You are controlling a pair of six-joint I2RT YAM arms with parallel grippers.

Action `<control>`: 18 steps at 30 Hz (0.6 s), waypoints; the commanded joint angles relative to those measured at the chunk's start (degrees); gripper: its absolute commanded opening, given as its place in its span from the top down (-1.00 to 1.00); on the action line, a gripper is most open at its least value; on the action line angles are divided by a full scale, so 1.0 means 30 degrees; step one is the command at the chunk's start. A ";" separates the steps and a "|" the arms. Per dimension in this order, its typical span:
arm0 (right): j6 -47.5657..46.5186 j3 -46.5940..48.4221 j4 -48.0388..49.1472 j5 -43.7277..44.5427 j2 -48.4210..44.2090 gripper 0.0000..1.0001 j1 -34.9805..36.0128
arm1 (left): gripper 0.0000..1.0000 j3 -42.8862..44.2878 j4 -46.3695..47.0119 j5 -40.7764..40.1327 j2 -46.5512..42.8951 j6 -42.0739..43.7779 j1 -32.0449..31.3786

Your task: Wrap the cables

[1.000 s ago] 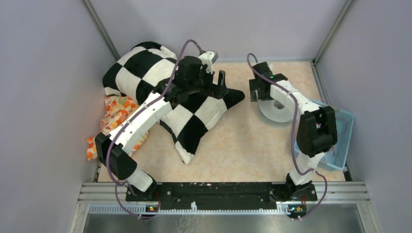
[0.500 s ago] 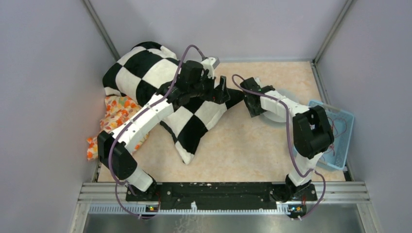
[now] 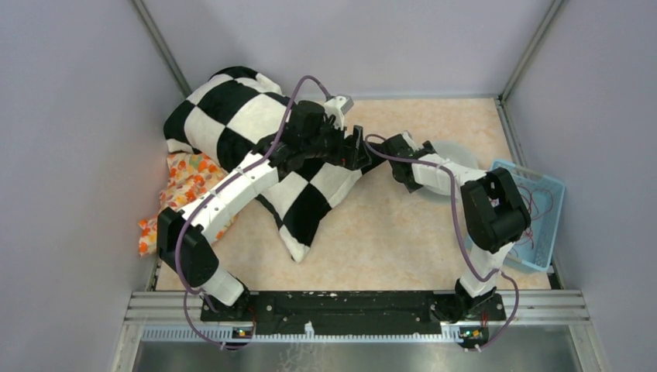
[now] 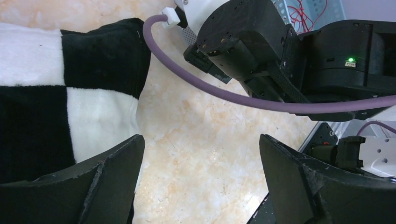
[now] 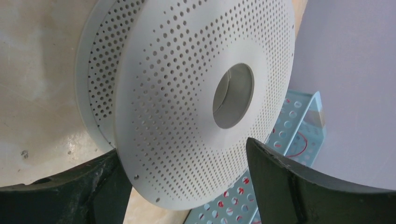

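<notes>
The cables (image 3: 534, 203) are thin dark-red wires lying loose in the blue basket (image 3: 545, 236) at the right edge. They also show in the left wrist view (image 4: 299, 11) and through the basket holes in the right wrist view (image 5: 299, 140). A white perforated spool (image 3: 459, 155) lies on the table beside the basket. My right gripper (image 3: 397, 155) is at the spool's left side. Its jaws are open and straddle the spool's rim (image 5: 187, 107). My left gripper (image 3: 359, 146) is open and empty over the bare table (image 4: 201, 140), close to the right wrist.
A black-and-white checkered pillow (image 3: 232, 116) lies under my left arm at the back left; its corner shows in the left wrist view (image 4: 70, 107). An orange patterned cloth (image 3: 186, 178) lies by the left wall. Grey walls enclose the table.
My right gripper has turned and come down a little at the spool's left side. My left gripper has moved right, so both grippers now stand close together.
</notes>
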 commanded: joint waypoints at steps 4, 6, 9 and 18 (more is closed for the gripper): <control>-0.1518 -0.1216 0.1997 0.0191 -0.1490 -0.40 0.0318 | -0.97 -0.0203 0.1350 0.1065 -0.0235 -0.0420 0.0060; -0.1748 -0.1550 0.2318 -0.0001 -0.1721 -0.27 0.0304 | -0.97 -0.0202 0.1387 0.1125 -0.0234 -0.0424 0.0062; -0.2059 -0.2065 0.2797 -0.0077 -0.2112 0.03 0.0309 | -0.97 -0.0276 0.1434 0.1182 -0.0276 -0.0396 0.0059; -0.2167 -0.2070 0.2948 0.0217 -0.3602 0.93 0.0560 | -0.97 -0.0415 0.1639 0.1387 -0.0362 -0.0556 0.0063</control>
